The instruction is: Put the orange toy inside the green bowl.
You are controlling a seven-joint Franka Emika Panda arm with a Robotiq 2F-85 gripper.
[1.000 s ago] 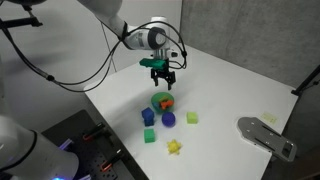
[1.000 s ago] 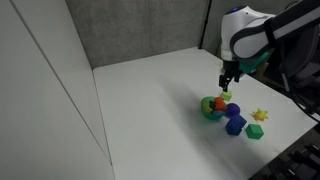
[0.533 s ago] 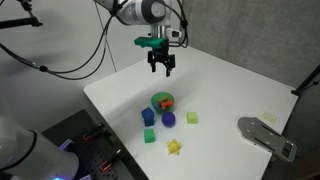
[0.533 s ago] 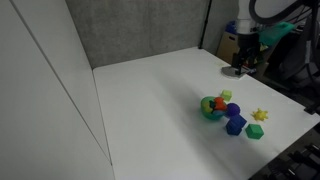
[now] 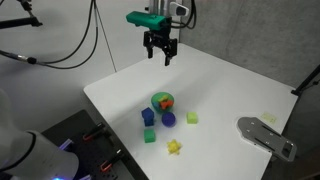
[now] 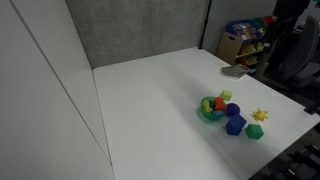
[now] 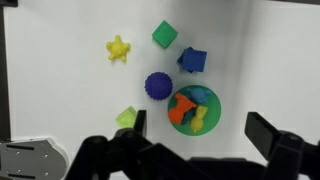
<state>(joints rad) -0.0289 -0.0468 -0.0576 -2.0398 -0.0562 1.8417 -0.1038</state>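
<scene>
The green bowl (image 7: pixel 209 122) sits on the white table, also seen in both exterior views (image 5: pixel 162 101) (image 6: pixel 209 111). The orange toy (image 7: pixel 181 107) lies inside it, beside blue and yellow pieces. In an exterior view it shows as an orange-red spot in the bowl (image 6: pixel 219 104). My gripper (image 5: pixel 160 57) hangs high above the toys on the table, well clear of the bowl. In the wrist view its fingers (image 7: pixel 200 135) are spread wide apart with nothing between them.
Around the bowl lie a purple ball (image 7: pixel 158 86), a blue block (image 7: pixel 191 61), a green cube (image 7: pixel 164 35), a yellow star toy (image 7: pixel 118 48) and a yellow-green cube (image 7: pixel 127 117). A grey metal plate (image 5: pixel 266 135) sits at the table's edge.
My gripper has risen from well above the bowl to higher still over the bowl and toys. The orange toy stays in the bowl.
</scene>
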